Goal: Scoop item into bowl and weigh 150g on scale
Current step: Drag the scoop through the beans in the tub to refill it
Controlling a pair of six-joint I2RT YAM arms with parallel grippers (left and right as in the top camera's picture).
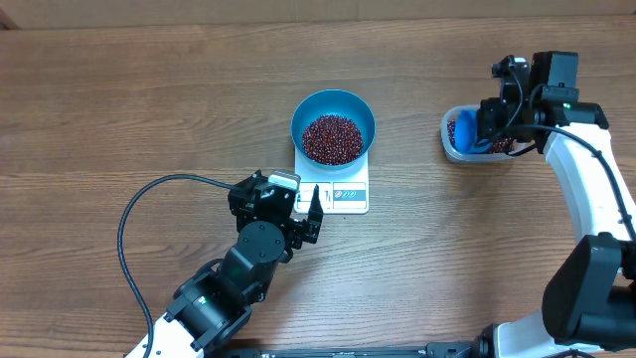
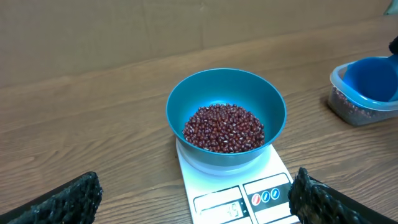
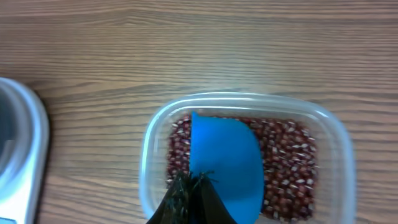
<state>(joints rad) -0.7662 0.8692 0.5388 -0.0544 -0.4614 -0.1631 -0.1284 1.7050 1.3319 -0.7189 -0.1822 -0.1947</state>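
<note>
The bright blue bowl (image 1: 333, 102) stands on the white scale (image 1: 348, 196) at mid-table, holding a mound of dark red-brown beans (image 1: 332, 138). In the left wrist view the bowl (image 2: 186, 102), its beans (image 2: 222, 127) and the scale (image 2: 277, 177) lie straight ahead. My left gripper (image 1: 309, 212) hovers at the scale's front edge, open and holding nothing, and its gap (image 2: 194, 190) is narrower than the scale. My right gripper (image 3: 193, 183) is shut on a small blue scoop (image 3: 227, 158). The scoop sits over the beans (image 3: 289, 165) in a clear tub (image 3: 339, 146).
The clear tub (image 1: 459, 149) sits at the right of the table, a short way from the scale. A black cable (image 1: 134, 214) loops over the table left of my left arm. The scale's corner (image 3: 28, 155) shows at the left of the right wrist view.
</note>
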